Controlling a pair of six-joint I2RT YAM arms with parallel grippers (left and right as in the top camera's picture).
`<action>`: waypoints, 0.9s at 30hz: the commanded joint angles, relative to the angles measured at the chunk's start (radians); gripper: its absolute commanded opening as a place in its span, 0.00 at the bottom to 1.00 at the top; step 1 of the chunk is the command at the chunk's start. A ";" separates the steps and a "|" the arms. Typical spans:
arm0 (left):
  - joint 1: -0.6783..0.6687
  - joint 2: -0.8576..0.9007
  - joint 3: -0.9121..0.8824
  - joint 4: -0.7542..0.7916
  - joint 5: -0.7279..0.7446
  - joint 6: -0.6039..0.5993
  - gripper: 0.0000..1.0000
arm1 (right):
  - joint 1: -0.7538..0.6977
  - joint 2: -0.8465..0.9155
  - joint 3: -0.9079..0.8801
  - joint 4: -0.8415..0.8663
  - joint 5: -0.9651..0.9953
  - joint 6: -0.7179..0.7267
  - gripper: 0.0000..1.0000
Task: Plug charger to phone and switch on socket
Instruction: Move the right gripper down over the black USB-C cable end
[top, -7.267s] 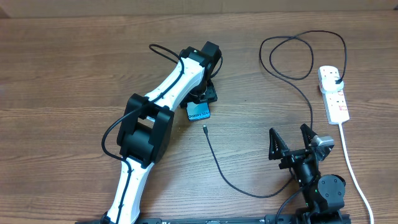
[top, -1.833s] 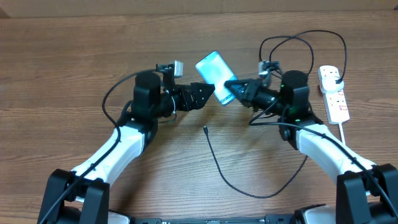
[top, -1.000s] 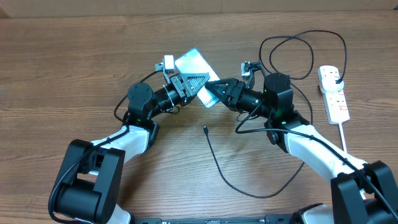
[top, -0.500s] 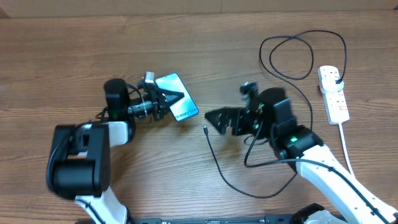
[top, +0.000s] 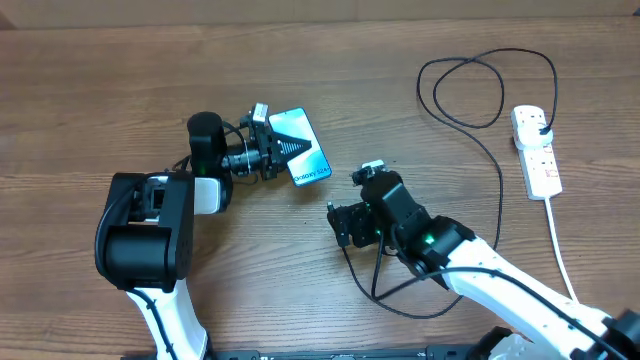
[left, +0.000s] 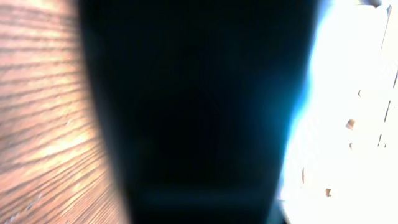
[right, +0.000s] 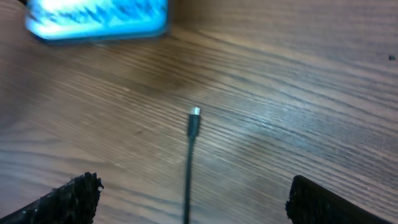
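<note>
The phone (top: 311, 166), teal screen up, is held tilted left of centre above the table, and my left gripper (top: 288, 148) is shut on its left end. In the left wrist view the phone (left: 351, 112) is a dark blur beside a bright glare. The charger (top: 497, 180) is a thin black cable whose small plug tip (top: 330, 208) lies free on the wood just right of the phone. My right gripper (top: 342, 224) hovers open over that tip. The right wrist view has the tip (right: 194, 118) between the spread fingers (right: 68, 199), with the phone (right: 99, 18) beyond. The socket (top: 540, 165) lies far right.
The charger's cable loops at the back right (top: 480, 90) and its black plug (top: 538, 122) sits in the socket's far end. The socket's thick white cord (top: 565, 270) runs toward the front edge. My right arm (top: 480, 285) crosses the cable's lower bend.
My right gripper has let go of the phone, opened wide and dropped toward the front, over the cable tip. The left gripper keeps the phone, now shifted slightly right and back.
</note>
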 joint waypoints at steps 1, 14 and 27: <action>0.004 0.002 0.042 0.007 0.023 0.000 0.04 | 0.006 0.061 0.002 0.022 0.044 -0.011 0.95; 0.004 0.002 0.049 0.013 0.183 -0.584 0.04 | 0.004 0.103 0.002 -0.046 0.072 -0.007 1.00; 0.002 0.002 0.049 0.195 0.250 -0.729 0.05 | 0.004 0.103 0.002 -0.262 0.198 0.185 1.00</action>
